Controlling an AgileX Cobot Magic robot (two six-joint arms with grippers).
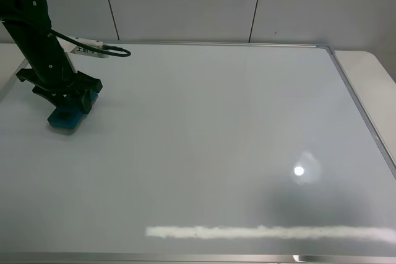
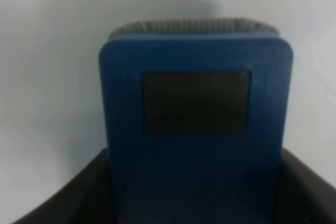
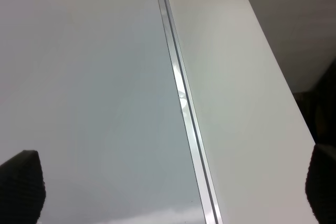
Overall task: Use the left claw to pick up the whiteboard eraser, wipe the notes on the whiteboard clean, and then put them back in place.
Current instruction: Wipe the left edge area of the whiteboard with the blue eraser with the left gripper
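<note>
The whiteboard fills most of the exterior high view, and no notes show on its surface. Near its left edge, the left claw points down and is shut on the whiteboard eraser, which rests on or just above the board. In the left wrist view the teal-blue whiteboard eraser stands between the two black fingers, with a dark patch on its face. The right gripper is open, its fingertips far apart over the whiteboard's silver frame. It does not show in the exterior high view.
A black cable and white tag lie at the board's far left corner. A lamp glare and a bright strip reflect near the front. White table borders the board's right frame.
</note>
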